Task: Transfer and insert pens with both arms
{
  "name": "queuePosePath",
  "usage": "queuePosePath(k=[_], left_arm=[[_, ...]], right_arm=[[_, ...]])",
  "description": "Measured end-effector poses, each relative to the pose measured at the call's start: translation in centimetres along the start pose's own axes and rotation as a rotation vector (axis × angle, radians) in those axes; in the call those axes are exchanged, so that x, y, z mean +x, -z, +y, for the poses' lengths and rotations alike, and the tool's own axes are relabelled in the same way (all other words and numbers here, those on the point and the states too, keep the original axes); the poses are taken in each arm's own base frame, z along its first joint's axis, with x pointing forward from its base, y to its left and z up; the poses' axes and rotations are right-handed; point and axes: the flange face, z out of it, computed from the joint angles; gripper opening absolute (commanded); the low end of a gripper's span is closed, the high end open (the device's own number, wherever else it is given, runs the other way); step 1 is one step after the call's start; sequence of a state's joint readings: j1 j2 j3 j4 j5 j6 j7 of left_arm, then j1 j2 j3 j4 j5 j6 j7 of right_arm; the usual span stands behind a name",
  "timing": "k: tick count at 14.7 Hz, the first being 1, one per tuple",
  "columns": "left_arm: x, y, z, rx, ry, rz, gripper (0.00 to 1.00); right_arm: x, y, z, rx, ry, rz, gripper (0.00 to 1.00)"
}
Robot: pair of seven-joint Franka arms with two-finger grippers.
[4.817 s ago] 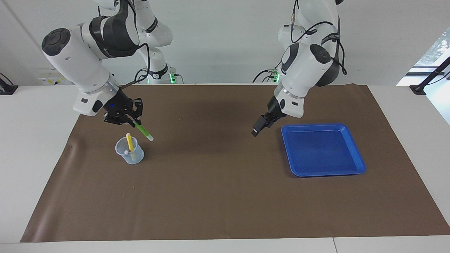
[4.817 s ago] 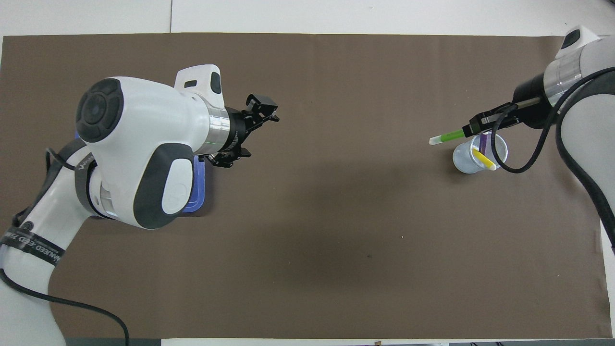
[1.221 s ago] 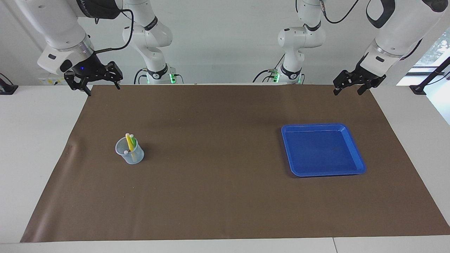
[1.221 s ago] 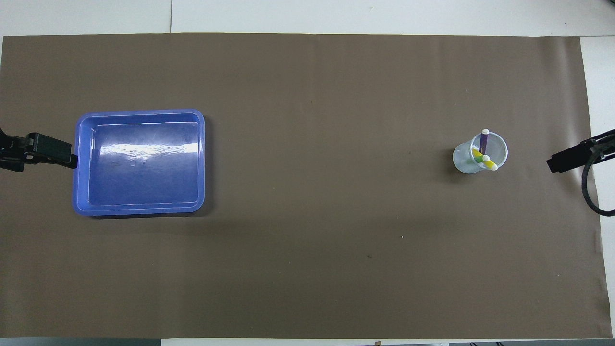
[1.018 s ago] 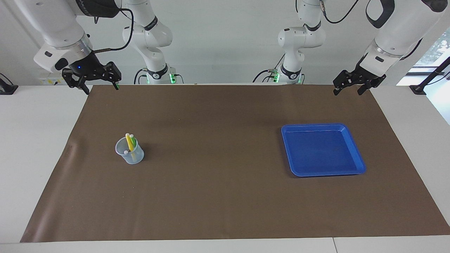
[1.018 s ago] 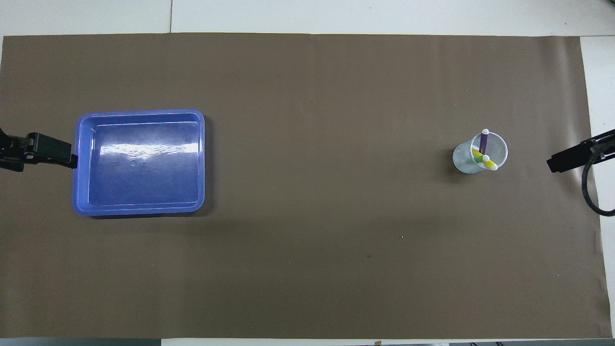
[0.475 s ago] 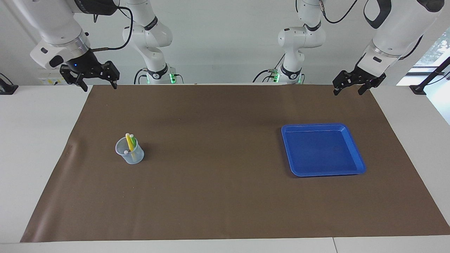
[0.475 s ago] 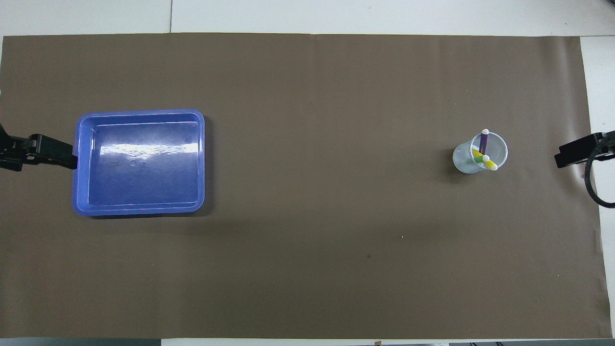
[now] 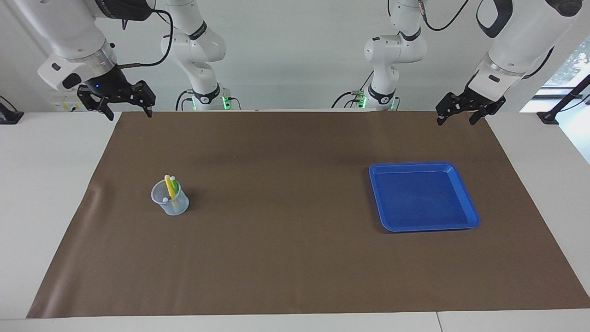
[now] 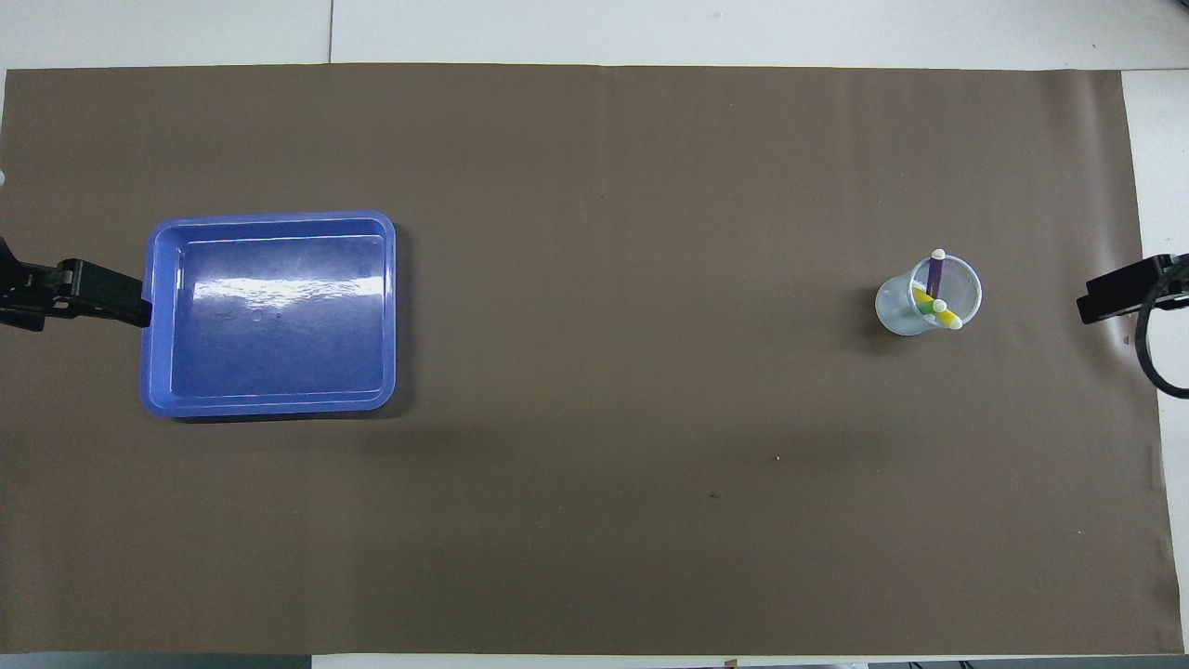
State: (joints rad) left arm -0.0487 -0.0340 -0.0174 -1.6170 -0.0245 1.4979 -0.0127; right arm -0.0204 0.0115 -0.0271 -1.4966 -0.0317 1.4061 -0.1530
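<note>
Where the white table [image 9: 46, 193] shows at all, it is as a pale border round a brown mat [image 9: 286, 258] that covers nearly the whole working surface and runs close to the table's edge on the side nearest to the robots, with bare white strips at both ends. Most of the mat lies open, a broad bare stretch between the two things that stand on it. Toward the left arm's end sits a blue tray [image 9: 468, 203], shallow and square-cornered with a raised rim, set a little in from the mat's end. Toward the right arm's end, well apart from the tray, stands a clear cup [image 9: 175, 208], also a little in from the mat's end, and in it are all three pens: the yellow pen [image 9: 168, 185] and the light green pen [image 9: 174, 184] lean together with their tops above the rim, and the purple pen [image 10: 935, 273] stands in the cup with its whitish cap just clear of the rim. Both arms wait raised near their own corners of the mat at the robots' edge: the left gripper [image 9: 456, 119] hangs over its corner with fingers spread and nothing between them, and the right gripper [image 9: 128, 113] hangs over its corner likewise, fingers apart and holding nothing
</note>
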Motion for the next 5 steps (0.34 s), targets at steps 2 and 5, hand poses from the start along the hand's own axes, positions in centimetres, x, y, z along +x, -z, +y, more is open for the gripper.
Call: queuePosePath(k=[2,5], left_arm=[[0.0,0.0,0.0,0.0,0.0,0.0,1.0],[0.0,0.0,0.0,0.0,0.0,0.0,1.0]], right_arm=[[0.0,0.0,-0.02,0.002,0.0,0.0,1.0],[-0.07,-0.02,0.46,0.015,-0.011,0.002,1.0]])
